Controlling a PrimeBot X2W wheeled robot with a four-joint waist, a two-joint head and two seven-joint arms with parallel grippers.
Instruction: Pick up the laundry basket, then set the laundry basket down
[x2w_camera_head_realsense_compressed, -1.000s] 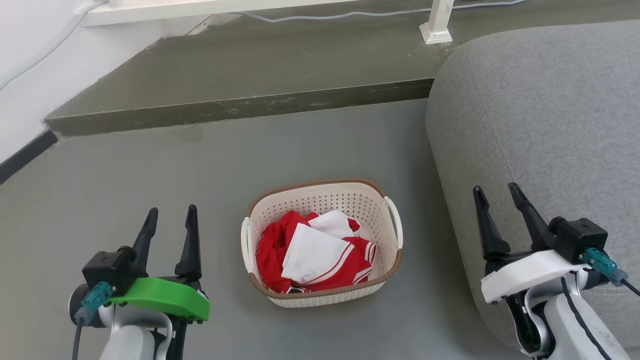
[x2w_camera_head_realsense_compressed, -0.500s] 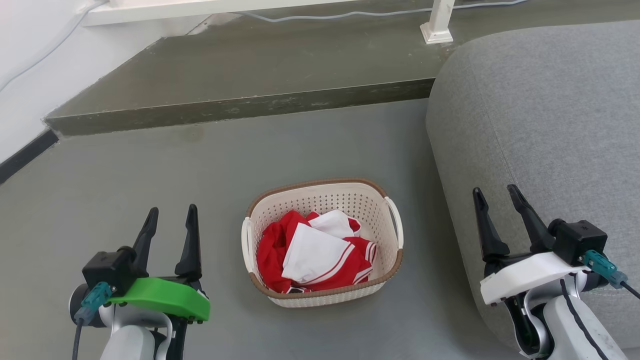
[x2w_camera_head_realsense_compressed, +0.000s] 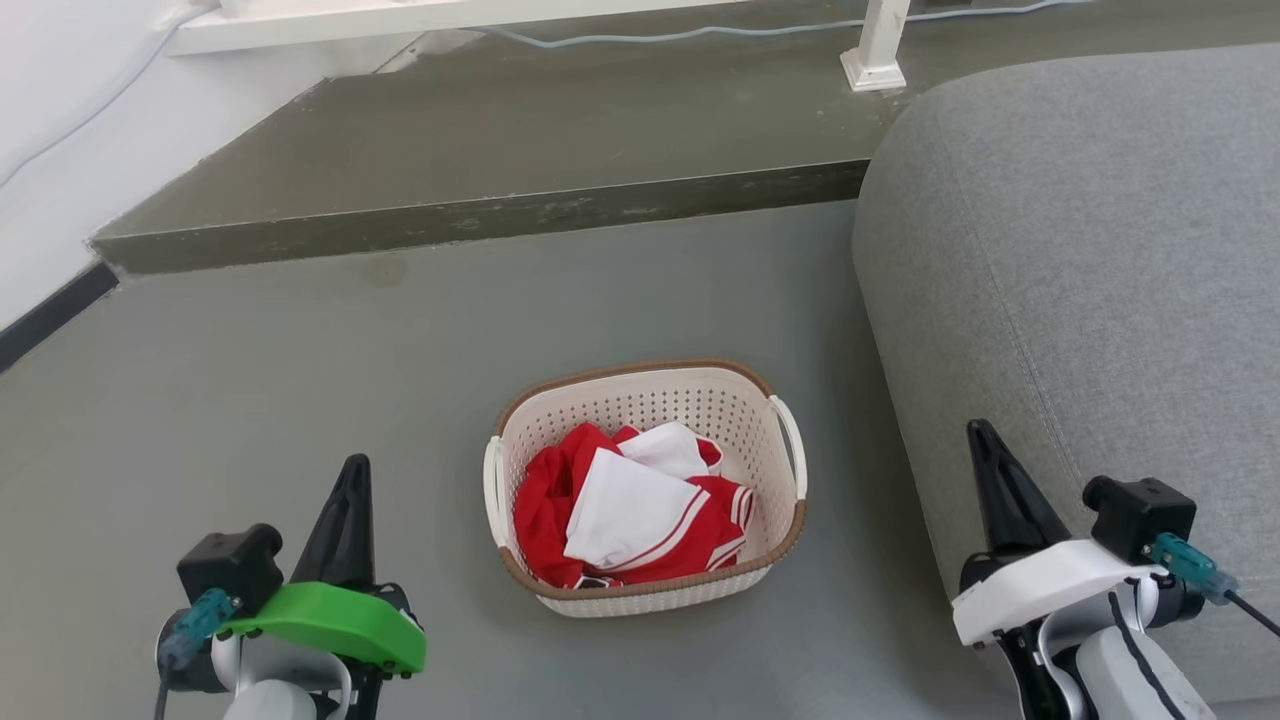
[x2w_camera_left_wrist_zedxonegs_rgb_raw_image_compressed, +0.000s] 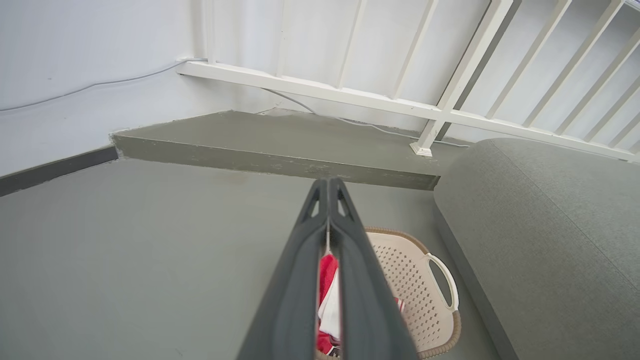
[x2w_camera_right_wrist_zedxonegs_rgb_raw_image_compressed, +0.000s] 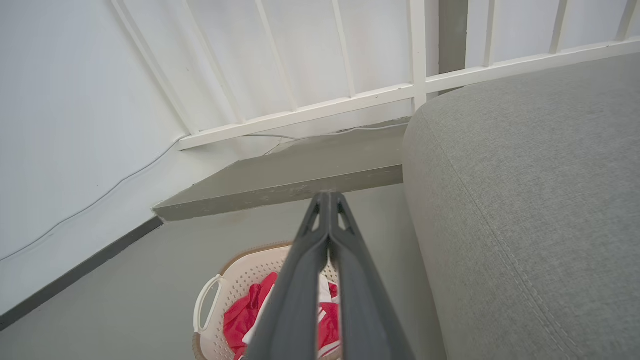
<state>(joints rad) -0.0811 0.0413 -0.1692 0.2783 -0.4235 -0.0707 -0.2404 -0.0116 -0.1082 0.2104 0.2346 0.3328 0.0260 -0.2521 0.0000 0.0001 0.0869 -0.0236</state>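
— So, which step is it working on?

— It is lining up for the pick-up, I judge. The laundry basket (x2w_camera_head_realsense_compressed: 650, 400) is sitting unlifted on the grey floor (x2w_camera_head_realsense_compressed: 300, 380), mid head view, near the sofa (x2w_camera_head_realsense_compressed: 1080, 250) bulging at its two o'clock.

— What are the end effectors doing?

— Both are hanging clenched on nothing, with their fingers pressed together. The left end effector (x2w_camera_head_realsense_compressed: 352, 468) is hovering out at the basket's nine o'clock and the right end effector (x2w_camera_head_realsense_compressed: 980, 432) at its three o'clock, each apart from it.

— What is the next move calling for?

— Probably the fingers parting, then each arm reaching in for a white loop: the nine o'clock handle (x2w_camera_head_realsense_compressed: 492, 490) and the three o'clock handle (x2w_camera_head_realsense_compressed: 793, 445). The right arm is working close against the sofa.

— How is the basket looking?

— It is looking rounded-rectangular, in cream plastic punched with small holes, with a brown woven-look rim (x2w_camera_head_realsense_compressed: 640, 366) running round the top. Red-and-white clothes (x2w_camera_head_realsense_compressed: 620, 510) are lying crumpled inside, so it is probably weighing little. The sofa is showing a coarse grey weave, and the floor is looking smooth and matt.
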